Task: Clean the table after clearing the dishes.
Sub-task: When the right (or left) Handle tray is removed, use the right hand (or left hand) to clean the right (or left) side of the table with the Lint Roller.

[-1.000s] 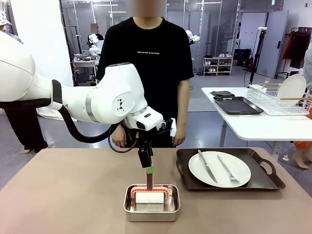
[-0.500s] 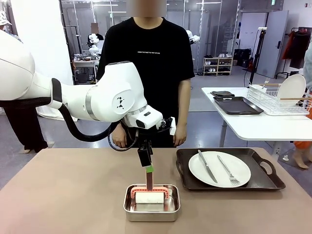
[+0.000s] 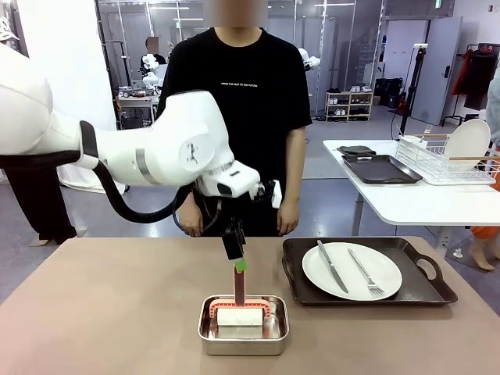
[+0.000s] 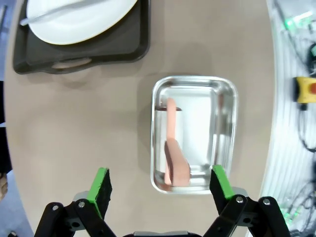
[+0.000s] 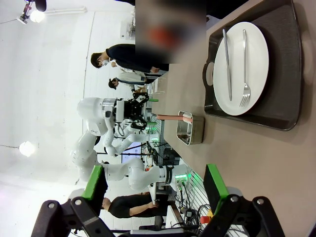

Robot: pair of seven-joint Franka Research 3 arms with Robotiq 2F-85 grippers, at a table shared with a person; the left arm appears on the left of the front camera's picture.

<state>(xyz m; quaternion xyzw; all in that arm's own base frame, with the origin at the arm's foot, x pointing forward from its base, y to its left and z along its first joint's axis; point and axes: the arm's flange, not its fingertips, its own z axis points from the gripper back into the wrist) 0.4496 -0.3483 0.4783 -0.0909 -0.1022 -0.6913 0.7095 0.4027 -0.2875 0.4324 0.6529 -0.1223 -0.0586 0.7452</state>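
On the brown table [image 3: 117, 312] a white plate [image 3: 351, 270] with a knife and a fork lies on a dark handled tray [image 3: 422, 289] at the right. My left gripper [image 3: 237, 259] hangs just over the upright pink handle of a white roller [image 3: 239, 314] that rests in a steel pan [image 3: 243, 334]. The left wrist view looks down on the pan [image 4: 193, 84] and pink handle [image 4: 173, 153]; there my left gripper [image 4: 159, 175] is open and holds nothing. The plate [image 4: 79, 19] lies at that view's top. My right gripper [image 5: 155, 190] is open in the air, off from the plate [image 5: 242, 61].
A person in a black shirt stands at the far edge with hands down. At the right stands a white side table [image 3: 406, 199] with a wire rack [image 3: 445, 164] holding a plate, and a dark tray [image 3: 379, 168]. The table's left half is bare.
My left gripper has lifted slightly off the top of the pink roller handle, and the arm's wrist has shifted a little. The roller, pan and plate have stayed put.
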